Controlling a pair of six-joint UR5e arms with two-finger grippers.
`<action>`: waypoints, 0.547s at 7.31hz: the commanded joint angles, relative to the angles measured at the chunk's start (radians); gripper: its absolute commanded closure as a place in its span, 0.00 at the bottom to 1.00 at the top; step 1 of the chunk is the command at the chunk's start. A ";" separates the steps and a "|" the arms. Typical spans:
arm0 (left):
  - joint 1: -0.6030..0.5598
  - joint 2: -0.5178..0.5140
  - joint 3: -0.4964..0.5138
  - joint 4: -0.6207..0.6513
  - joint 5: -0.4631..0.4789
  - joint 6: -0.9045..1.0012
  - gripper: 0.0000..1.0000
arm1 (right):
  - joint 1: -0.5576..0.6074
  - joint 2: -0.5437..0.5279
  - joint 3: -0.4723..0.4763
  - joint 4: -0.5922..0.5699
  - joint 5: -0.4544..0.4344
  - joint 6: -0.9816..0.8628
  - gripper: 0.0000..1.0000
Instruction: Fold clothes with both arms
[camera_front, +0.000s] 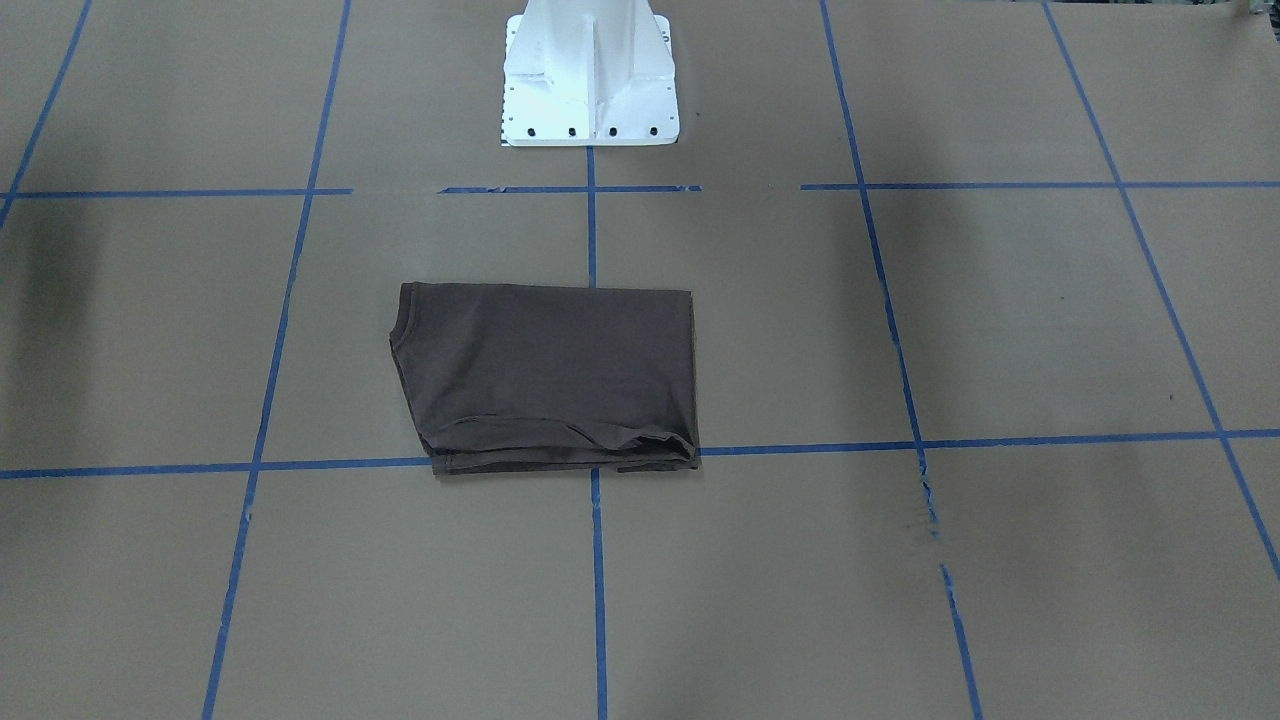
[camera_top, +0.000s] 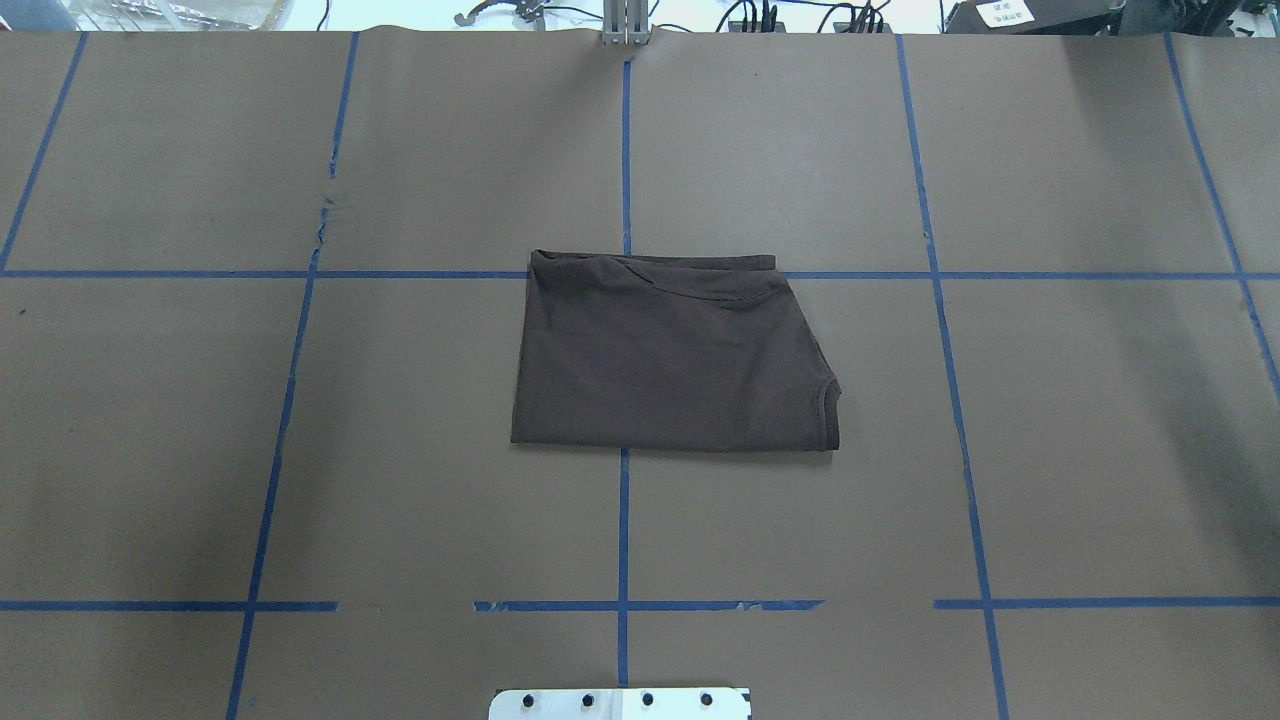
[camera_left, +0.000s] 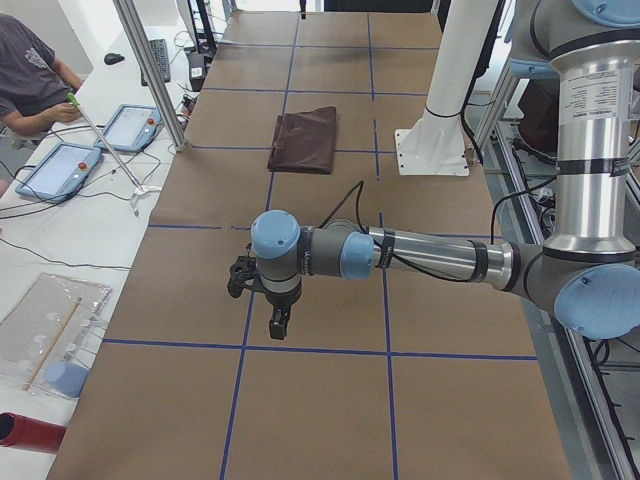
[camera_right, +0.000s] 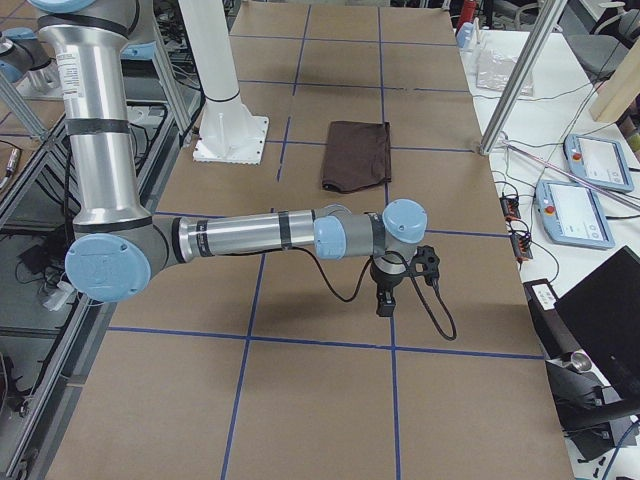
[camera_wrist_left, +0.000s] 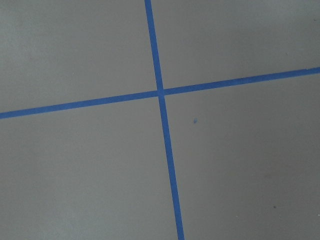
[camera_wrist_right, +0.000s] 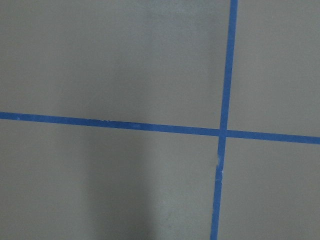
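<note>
Left arm (camera_left: 400, 258) reaches over the bench (camera_top: 150, 420), well left of the shirt (camera_top: 670, 360); how open its jaws are, I cannot tell. The folded shirt lies mid-bench across the tape (camera_top: 623, 520). Right arm (camera_right: 260, 235) hangs well right, jaws likewise unclear.

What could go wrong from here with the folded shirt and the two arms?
1. The T-shirt has a loose, rumpled layer along its operator-side edge. The left pincer or the right pincer might catch only that layer and pull the fold open.
2. The blue tape has a worn gap in one line. A low sweep could snag it.
</note>
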 joint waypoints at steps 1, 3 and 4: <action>0.001 0.001 -0.013 0.003 -0.008 -0.001 0.00 | 0.000 -0.005 0.000 0.014 0.037 0.002 0.00; 0.001 -0.003 -0.019 -0.001 -0.008 -0.001 0.00 | 0.000 -0.008 0.001 0.014 0.038 0.000 0.00; 0.001 -0.003 -0.020 0.000 -0.006 -0.001 0.00 | 0.001 -0.007 0.003 0.015 0.028 -0.001 0.00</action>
